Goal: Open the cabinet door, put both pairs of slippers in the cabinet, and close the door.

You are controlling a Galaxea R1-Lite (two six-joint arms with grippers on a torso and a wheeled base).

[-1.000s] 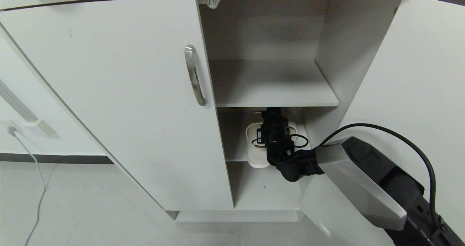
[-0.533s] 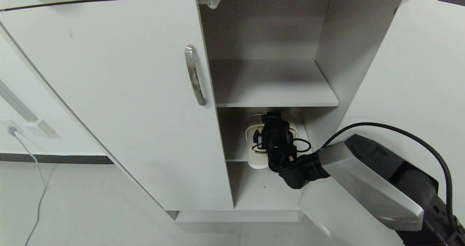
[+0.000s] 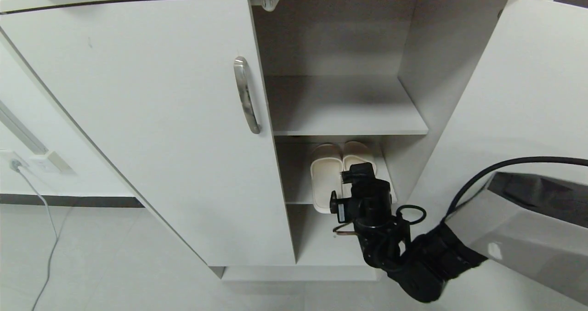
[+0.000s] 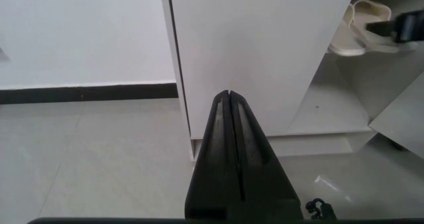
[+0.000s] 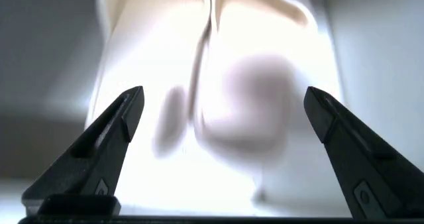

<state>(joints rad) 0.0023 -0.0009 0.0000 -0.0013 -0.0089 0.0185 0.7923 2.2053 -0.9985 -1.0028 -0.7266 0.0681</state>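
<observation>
Across the head view, the cabinet [image 3: 455, 49] stands with its right door [image 3: 528, 95] swung open and its left door [image 3: 138, 118] shut. One pair of slippers [image 3: 328, 173] lies side by side, touching, on the lower shelf [image 3: 296, 184], heels at the front edge, presumably paired to fit the narrow bay. The right gripper [image 3: 357, 172] sits just in front of the heels. From the left wrist view, the left gripper [image 4: 229, 95] hangs low over the floor [image 4: 79, 164], fingers pressed together on nothing, probably parked clear of the doorway. From the right wrist view, the right gripper's fingers [image 5: 116, 128] are spread wide and empty, framing the blurred slippers [image 5: 212, 58].
</observation>
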